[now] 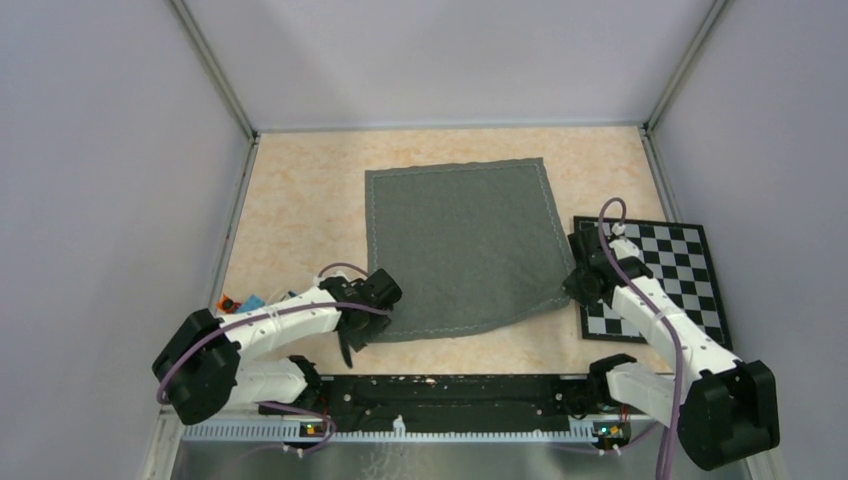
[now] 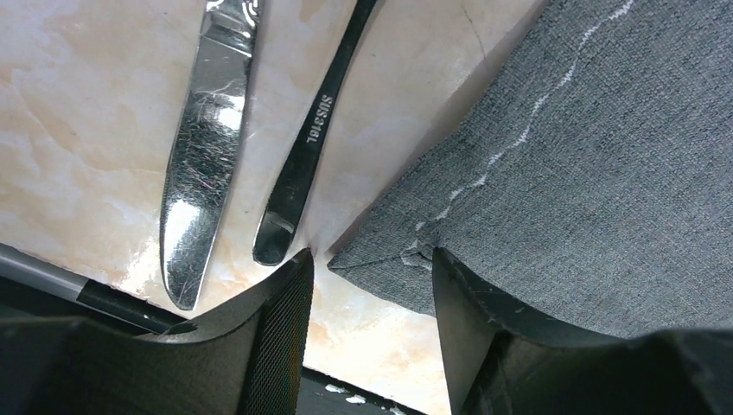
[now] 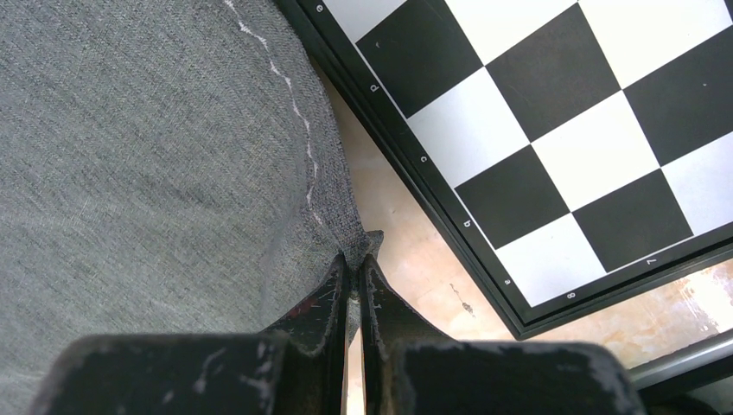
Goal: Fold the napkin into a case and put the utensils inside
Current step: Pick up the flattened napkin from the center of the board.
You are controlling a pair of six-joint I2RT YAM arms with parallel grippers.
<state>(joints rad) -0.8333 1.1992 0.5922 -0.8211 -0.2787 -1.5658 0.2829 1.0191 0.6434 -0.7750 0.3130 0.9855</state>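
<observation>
The napkin is soft and light, so its corners hold best. The right gripper pinches its lower right corner. The left gripper stands released around the lower left one.

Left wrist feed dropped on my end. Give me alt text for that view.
The left hand, open, straddles a corner of the grey napkin, which fills the right of the view. Left of it, a knife and the handle of a fork lie side by side on the marbled table.
</observation>
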